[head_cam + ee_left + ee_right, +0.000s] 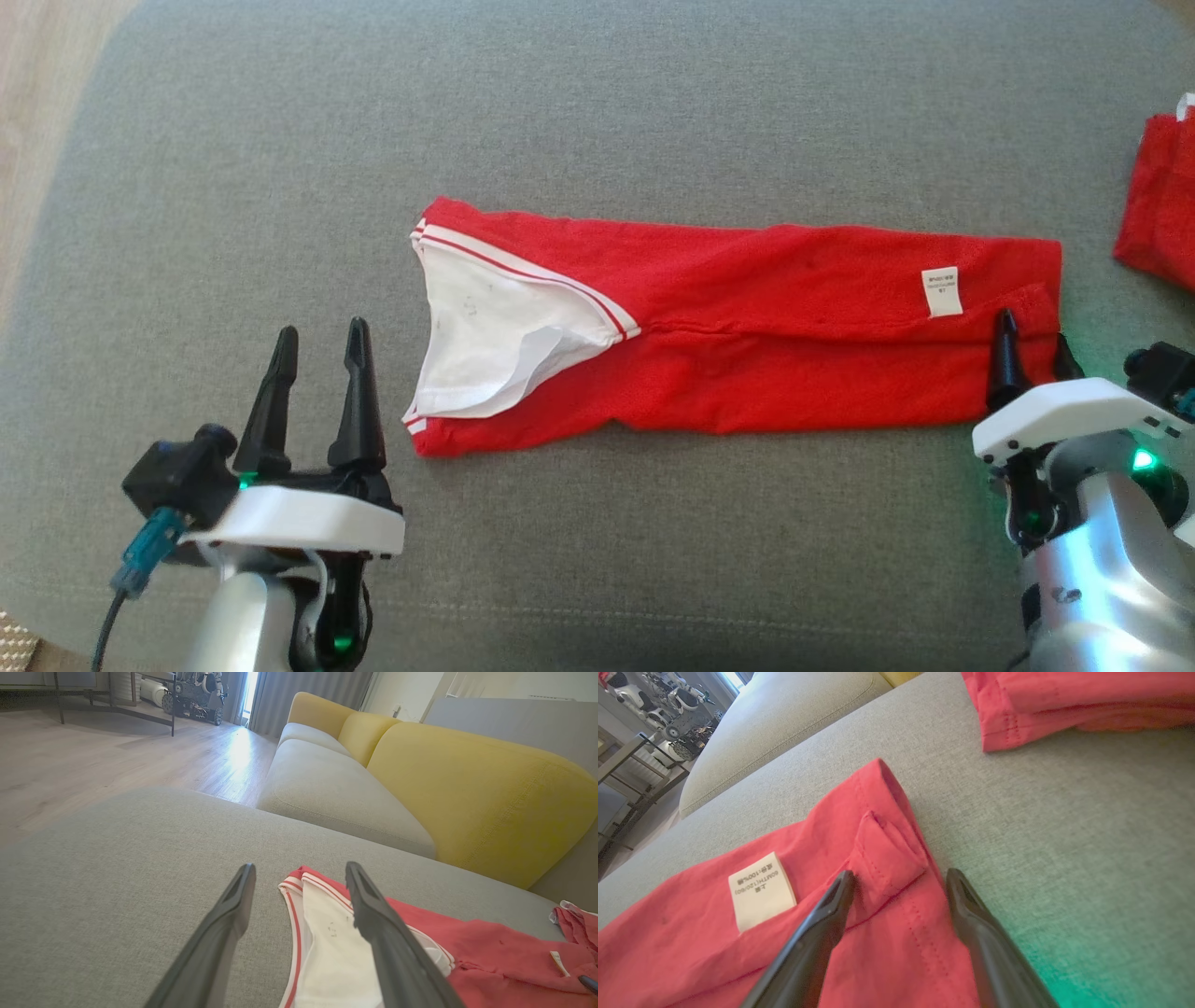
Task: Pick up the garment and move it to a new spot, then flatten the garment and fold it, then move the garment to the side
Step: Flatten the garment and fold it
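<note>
The garment (747, 327) is a red shirt with a white inside and white-striped neckline, folded into a long strip across the grey cushion (597, 112). Its neck end (322, 933) points left, and a white label (760, 890) lies near its right end (887, 858). My left gripper (319, 350) stands open just left of the neck end, apart from the cloth, nothing between its fingers. My right gripper (1034, 341) is open at the garment's right hem, its fingertips (840, 891) straddling the folded hem corner without closing on it.
A second red cloth (1162, 205) lies at the cushion's right edge, close to my right arm. Beyond the cushion stand a yellow-backed sofa (467, 779) and wooden floor (93, 756) with a table frame and machines far off.
</note>
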Robot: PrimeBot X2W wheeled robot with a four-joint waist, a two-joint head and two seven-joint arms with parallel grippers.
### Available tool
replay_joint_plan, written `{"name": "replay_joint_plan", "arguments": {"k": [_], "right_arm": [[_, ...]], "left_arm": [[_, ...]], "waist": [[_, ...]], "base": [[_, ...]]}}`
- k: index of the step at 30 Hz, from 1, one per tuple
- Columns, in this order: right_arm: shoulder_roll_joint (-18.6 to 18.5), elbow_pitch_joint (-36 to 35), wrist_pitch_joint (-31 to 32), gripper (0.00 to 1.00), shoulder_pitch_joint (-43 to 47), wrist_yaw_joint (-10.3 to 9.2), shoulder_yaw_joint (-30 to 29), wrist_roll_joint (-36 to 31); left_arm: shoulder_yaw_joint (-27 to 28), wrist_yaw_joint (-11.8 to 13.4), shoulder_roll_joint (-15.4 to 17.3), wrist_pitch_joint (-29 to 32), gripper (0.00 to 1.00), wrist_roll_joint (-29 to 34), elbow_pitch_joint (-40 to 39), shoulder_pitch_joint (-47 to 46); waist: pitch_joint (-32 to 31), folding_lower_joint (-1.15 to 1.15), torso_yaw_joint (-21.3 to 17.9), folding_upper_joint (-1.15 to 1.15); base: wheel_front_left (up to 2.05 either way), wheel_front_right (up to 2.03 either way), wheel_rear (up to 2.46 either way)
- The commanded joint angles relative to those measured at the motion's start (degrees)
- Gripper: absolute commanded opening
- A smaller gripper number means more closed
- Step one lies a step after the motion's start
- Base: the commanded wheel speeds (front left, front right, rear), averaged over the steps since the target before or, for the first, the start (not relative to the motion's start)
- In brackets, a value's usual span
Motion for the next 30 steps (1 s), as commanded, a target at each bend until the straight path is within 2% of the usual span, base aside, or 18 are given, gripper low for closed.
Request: {"name": "replay_joint_plan", "arguments": {"k": [1,7,8,9,13,16,22,28,30], "right_arm": [[-0.5,-0.3,0.3,1.00,-1.7,-0.05,1.3,-0.6],[-0.6,3.4,1.0,1.00,-2.8,-0.05,1.3,-1.0],[-0.6,4.3,2.1,0.41,-3.0,-0.05,2.3,-0.5],[-0.6,4.5,2.5,0.00,-3.0,-0.05,3.1,-0.2],[-1.6,3.4,2.9,0.00,-2.5,-0.05,8.1,0.5],[-3.6,3.3,2.0,0.00,-2.0,-0.05,8.5,-0.2],[-6.5,3.3,0.8,0.00,-2.1,-0.05,4.6,-3.1],[-9.4,3.0,0.6,0.00,-2.0,-0.05,-2.1,-8.2],[-9.3,2.5,0.8,0.00,-2.2,-0.05,-3.8,-9.9]], "left_arm": [[2.0,0.1,0.2,-0.7,1.00,0.0,-1.7,-2.0],[1.8,0.3,0.2,-0.7,1.00,-0.2,-1.8,-2.0],[1.8,0.3,0.1,-0.7,1.00,-0.3,-1.9,-2.0],[1.8,0.3,0.1,-0.7,1.00,-0.3,-1.9,-1.9],[2.1,0.4,0.1,-0.7,1.00,-0.3,-2.0,-2.0],[2.4,0.3,0.1,-0.7,1.00,-0.1,-1.9,-2.1],[2.9,0.3,0.1,-0.7,1.00,-0.2,-2.0,-1.8],[2.5,0.5,0.1,-0.7,1.00,-0.7,-2.1,-1.3],[2.4,0.6,0.1,-0.7,1.00,-0.9,-2.0,-1.3]], "waist": [[0.0,0.00,-0.1,0.00],[-0.3,0.00,-0.5,0.00],[-0.5,0.00,-0.6,0.00],[-0.6,0.00,-0.7,0.00],[-0.9,0.00,-1.1,0.00],[-1.3,0.00,-1.4,0.00],[-2.2,0.00,-2.2,0.00],[-2.8,0.00,-2.7,0.00],[-3.0,0.00,-2.8,0.00]], "base": [[0.00,0.00,0.00],[0.00,0.00,0.00],[0.00,0.00,0.00],[0.00,0.00,0.00],[0.00,0.00,0.00],[0.00,0.00,0.00],[0.00,0.00,0.00],[0.00,0.00,0.00],[0.00,0.00,0.00]]}}
